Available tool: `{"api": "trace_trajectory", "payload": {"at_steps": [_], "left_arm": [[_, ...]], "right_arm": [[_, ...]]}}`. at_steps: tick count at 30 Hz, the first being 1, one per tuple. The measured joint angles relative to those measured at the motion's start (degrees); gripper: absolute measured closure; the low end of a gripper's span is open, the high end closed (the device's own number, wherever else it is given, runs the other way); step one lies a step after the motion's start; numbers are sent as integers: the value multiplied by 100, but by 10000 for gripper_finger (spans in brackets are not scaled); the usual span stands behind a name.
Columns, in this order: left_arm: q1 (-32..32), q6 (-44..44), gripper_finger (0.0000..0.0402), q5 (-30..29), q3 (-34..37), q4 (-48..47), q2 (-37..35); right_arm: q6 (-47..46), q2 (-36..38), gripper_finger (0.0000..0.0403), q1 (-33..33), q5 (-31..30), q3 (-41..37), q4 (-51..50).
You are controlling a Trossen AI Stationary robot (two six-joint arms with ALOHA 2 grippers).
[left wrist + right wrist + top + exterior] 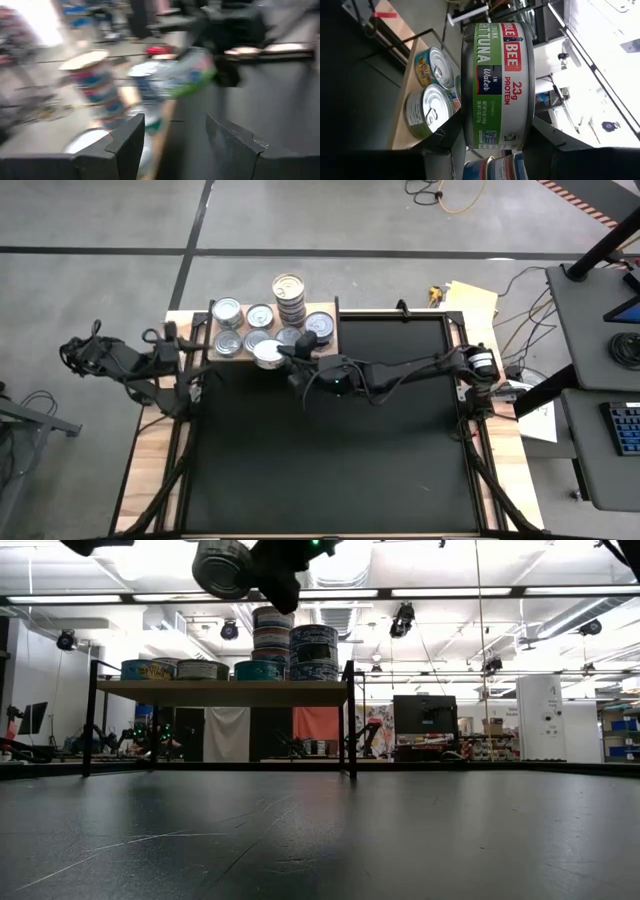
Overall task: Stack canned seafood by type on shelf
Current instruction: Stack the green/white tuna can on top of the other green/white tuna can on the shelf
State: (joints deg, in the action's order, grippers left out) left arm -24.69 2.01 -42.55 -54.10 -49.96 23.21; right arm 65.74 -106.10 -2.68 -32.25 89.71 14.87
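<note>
Right gripper (272, 354): clamped on a tuna tin (268, 353), raised at shelf (334, 347) front edge
Left gripper (172, 142): fingers apart, nothing held, beside shelf
Other tins (243, 327): on shelf, one tall stack (289, 296)

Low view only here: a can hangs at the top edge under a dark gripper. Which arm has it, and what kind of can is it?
Observer: The right gripper holds it. The right wrist view shows the held can has a green tuna-in-water label.
Operator: Where is it relative to the shelf?
Observer: From above, it is over the shelf's table-side edge, with the gold-topped stack farther back.
Operator: And the left arm?
Observer: The left gripper waits open and empty off the shelf's left end.
</note>
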Motion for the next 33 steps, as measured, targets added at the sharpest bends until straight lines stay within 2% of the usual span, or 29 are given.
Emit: {"api": "trace_trajectory", "payload": {"at_steps": [4, 9, 12, 18, 23, 27, 33], "left_arm": [[-2, -183, 206, 814, 319, 451, 176], [-2, -1568, 206, 849, 758, 1396, 628], [-2, -2092, 206, 577, 963, 1891, 860], [0, -2817, 206, -459, 1251, 2332, 1259], [2, -3265, 206, -559, 1350, 2686, 1570], [7, -3482, 206, -901, 1352, 2905, 1723], [86, -3606, 205, -906, 1352, 3245, 1874]], "right_arm": [[-253, 45, 268, 2, 354, 2, -278], [-832, 119, 268, 3, 402, 2, -928], [-1344, 174, 268, 70, 384, 2, -1287], [-1781, 181, 268, 97, 379, 0, -1508], [-1773, 184, 268, 95, 382, 0, -1504], [-1776, 184, 268, 96, 382, 0, -1504], [-1819, 184, 268, 96, 441, 0, -1499]]}}
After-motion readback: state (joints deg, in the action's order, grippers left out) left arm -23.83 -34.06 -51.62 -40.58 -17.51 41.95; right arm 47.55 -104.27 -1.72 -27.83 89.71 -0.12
